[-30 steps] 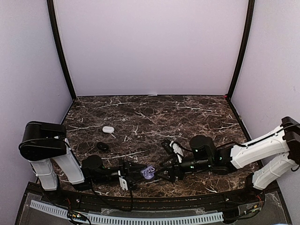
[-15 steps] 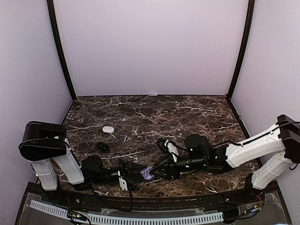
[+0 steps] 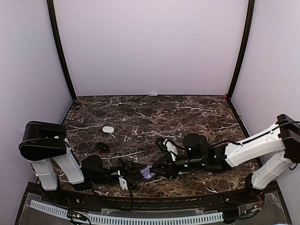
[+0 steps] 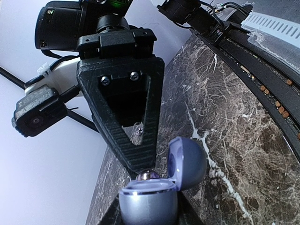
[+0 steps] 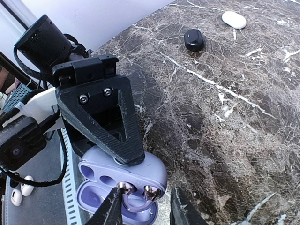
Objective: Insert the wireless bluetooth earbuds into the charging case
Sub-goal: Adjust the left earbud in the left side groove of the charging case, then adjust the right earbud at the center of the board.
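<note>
From above, the left arm (image 3: 101, 173) and right arm (image 3: 243, 150) are seen lying low over the near part of the marbled counter (image 3: 187, 117), their tips meeting at the purple charging case (image 3: 148, 173). The case is held off the counter in the left jaws, which are closed on it. A white case (image 3: 108, 129) and a black case (image 3: 102, 146) are seen well apart from it, farther back on the left. In the left wrist view, the charging case is seen with its lid (image 4: 186, 161) swung open. One finger (image 4: 124, 103) of the right jaws is pressed tip-down on a shiny-tipped earbud (image 4: 147, 176) at the case's rim. In the right wrist view, the right jaws are seen parted, nothing clamped between them, their fingers (image 5: 111, 208) set either side of the case's near edge. One earbud is seen there between the open halves; whether it is fully seated cannot be told.
</note>
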Robot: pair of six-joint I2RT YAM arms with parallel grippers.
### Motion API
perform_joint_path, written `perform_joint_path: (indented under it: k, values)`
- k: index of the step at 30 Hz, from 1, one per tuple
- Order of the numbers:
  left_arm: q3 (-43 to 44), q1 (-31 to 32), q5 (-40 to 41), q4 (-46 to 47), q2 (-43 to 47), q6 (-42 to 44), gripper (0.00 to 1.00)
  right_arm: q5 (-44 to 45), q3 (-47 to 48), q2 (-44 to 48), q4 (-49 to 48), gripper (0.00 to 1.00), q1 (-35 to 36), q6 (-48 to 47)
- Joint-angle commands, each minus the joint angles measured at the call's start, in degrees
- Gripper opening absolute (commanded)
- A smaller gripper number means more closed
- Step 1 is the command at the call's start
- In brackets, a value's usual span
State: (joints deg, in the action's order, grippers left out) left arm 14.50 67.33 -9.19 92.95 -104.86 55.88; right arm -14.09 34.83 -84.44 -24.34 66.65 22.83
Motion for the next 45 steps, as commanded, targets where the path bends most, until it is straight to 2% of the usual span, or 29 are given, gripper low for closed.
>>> perform_joint_path:
  k: [1, 9, 14, 15, 19, 22, 25, 32, 40, 45]
  values:
    - [-0.26, -0.01, -0.65, 12.08, 0.88, 0.11, 0.02, 2.56, 1.45, -0.80, 0.61, 0.33, 0.32, 0.12]
    - [-0.26, -0.01, -0.64, 12.08, 0.86, 0.02, 0.02, 4.71, 1.35, -0.80, 1.40, 0.29, 0.32, 0.72]
    - [-0.18, -0.08, -0.64, 12.08, 0.80, -0.13, 0.02, 4.27, 1.62, -1.57, 1.31, 0.30, 0.32, 0.81]
    - [-0.18, -0.07, -0.70, 12.08, 0.80, -0.20, 0.02, 4.25, 1.75, -1.66, 1.35, 0.31, 0.32, 0.84]
    - [-0.13, -0.04, -0.74, 12.08, 0.66, -0.33, 0.02, 3.69, 1.26, -0.95, 0.04, 0.51, 0.32, 1.15]
    - [-0.17, -0.01, -0.70, 12.08, 0.53, -0.35, 0.02, 3.07, -0.92, 1.43, -2.72, 0.58, 0.14, 1.75]
    - [-0.26, -0.02, -0.76, 12.08, 0.57, -0.40, 0.02, 2.68, -3.50, 4.43, -4.62, 0.60, -0.53, 2.27]
    - [-0.26, -0.01, -0.87, 12.08, 0.80, -0.88, 0.02, 4.33, -8.75, 10.36, -4.41, 0.56, -3.23, 4.05]
    - [0.17, -0.05, -2.21, 12.09, 1.54, -4.17, 0.02, 18.29, -11.01, 22.38, 10.57, 0.46, -7.74, 5.87]
    - [-0.12, -1.78, -8.63, 11.55, 2.64, -12.63, 0.02, 25.01, -8.95, 27.20, 24.32, 0.39, -13.40, 7.40]
